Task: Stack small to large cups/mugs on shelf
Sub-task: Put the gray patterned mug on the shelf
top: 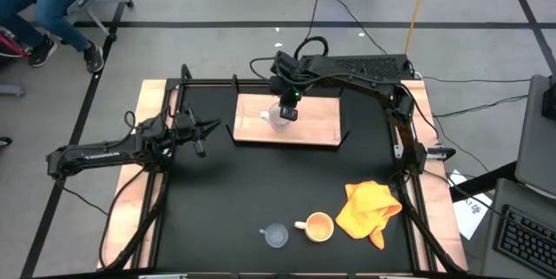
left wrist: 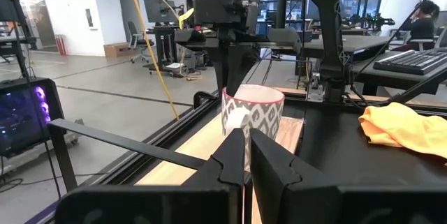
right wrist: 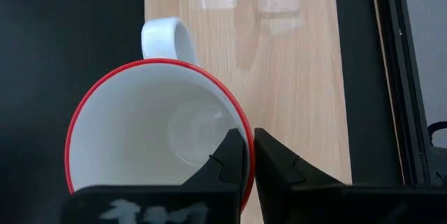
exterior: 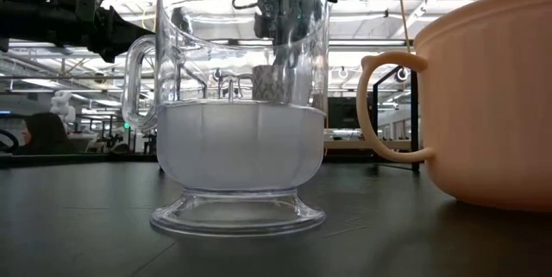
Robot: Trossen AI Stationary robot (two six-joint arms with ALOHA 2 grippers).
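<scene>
R gripper (right wrist: 248,155) pinching white mug (top: 280,116) rim, directly above shelf (top: 321,122); I'd just lower. L gripper (top: 207,129) pressed together, idle beside shelf.

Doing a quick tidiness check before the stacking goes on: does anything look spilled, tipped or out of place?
Nothing is spilled or tipped. The white mug is held upright just above the shelf, its rim pinched by the right gripper. The glass cup and orange-yellow mug stand upright near the front edge. Only the yellow cloth lies crumpled beside them.
</scene>
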